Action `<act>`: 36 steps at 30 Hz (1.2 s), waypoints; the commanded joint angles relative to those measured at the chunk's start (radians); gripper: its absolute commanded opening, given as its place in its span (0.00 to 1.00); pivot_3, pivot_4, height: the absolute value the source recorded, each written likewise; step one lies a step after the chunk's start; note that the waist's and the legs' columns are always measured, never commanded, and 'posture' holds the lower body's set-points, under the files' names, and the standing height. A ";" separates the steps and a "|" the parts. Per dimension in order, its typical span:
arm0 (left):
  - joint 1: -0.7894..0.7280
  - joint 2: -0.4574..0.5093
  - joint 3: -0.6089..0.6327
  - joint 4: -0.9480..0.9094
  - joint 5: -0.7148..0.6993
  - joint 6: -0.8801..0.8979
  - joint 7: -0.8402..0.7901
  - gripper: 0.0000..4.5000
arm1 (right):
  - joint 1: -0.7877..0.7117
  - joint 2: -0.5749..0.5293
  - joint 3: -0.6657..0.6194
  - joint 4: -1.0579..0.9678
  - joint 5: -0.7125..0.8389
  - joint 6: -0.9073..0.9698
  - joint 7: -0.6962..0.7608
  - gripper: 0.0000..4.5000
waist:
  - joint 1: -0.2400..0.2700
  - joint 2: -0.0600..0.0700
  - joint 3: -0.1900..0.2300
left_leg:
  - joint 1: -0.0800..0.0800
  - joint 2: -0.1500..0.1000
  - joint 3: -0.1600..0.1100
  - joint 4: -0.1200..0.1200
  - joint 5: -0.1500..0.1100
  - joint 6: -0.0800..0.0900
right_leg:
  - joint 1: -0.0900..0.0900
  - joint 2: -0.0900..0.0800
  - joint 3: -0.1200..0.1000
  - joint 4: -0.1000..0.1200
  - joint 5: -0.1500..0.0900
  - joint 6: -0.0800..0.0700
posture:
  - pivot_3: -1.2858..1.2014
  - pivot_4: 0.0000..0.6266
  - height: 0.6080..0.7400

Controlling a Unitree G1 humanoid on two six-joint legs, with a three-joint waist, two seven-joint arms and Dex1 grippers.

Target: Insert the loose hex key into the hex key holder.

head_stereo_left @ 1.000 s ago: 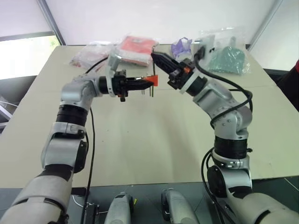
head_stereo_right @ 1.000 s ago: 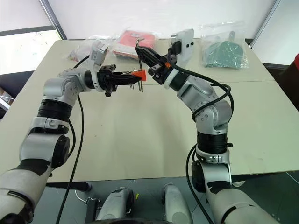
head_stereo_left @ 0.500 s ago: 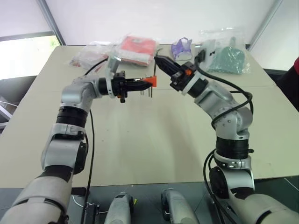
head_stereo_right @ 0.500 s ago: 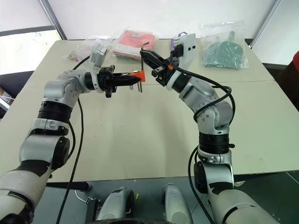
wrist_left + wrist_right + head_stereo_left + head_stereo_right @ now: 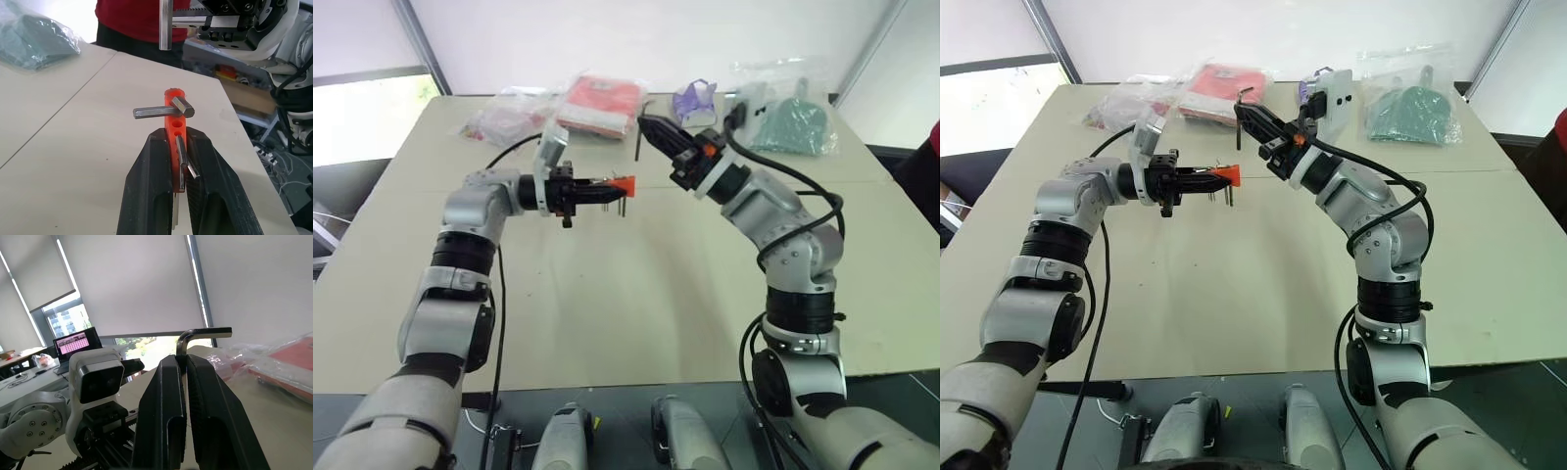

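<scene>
1. my left gripper [image 5: 607,188] is clamped on the holder [image 5: 624,185], centre frame, presenting its holes.
2. my right gripper [image 5: 1246,111] pinches the key [image 5: 1240,117] just above, shank down for insertion.

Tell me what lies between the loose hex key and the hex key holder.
Nothing: in the right eye view the loose hex key hangs above the hex key holder, with open air between them.

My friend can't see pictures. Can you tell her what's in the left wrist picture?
The left claw is shut on the hex key holder, a small orange block with metal keys sticking out, held above a beige table. The loose hex key hangs just beyond it, with a person in red behind.
</scene>
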 commanded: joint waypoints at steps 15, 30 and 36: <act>-0.064 -0.009 0.049 -0.019 -0.034 0.010 0.011 0.00 | 0.015 0.001 0.014 -0.031 0.018 -0.029 0.000 0.01 | -0.001 0.000 0.000 | 0.000 0.000 0.000 0.000 0.000 0.000 | 0.000 0.000 0.000 0.000 0.000 0.000 | 0.52 0.24 1.00; -0.062 -0.015 0.042 -0.014 -0.024 -0.008 0.012 0.00 | 0.016 0.001 0.021 -0.036 0.028 -0.032 -0.005 0.01 | -0.001 0.000 0.000 | 0.000 0.000 0.000 0.001 0.000 0.000 | 0.000 0.000 0.000 0.001 0.000 0.000 | 0.52 0.24 1.00; -0.065 -0.016 0.050 -0.020 -0.031 -0.003 0.018 0.00 | 0.024 0.002 0.027 -0.031 0.023 -0.038 -0.005 0.01 | 0.000 0.000 0.000 | 0.000 0.000 0.000 0.001 0.000 0.000 | 0.000 0.000 0.000 0.001 0.000 0.000 | 0.52 0.24 1.00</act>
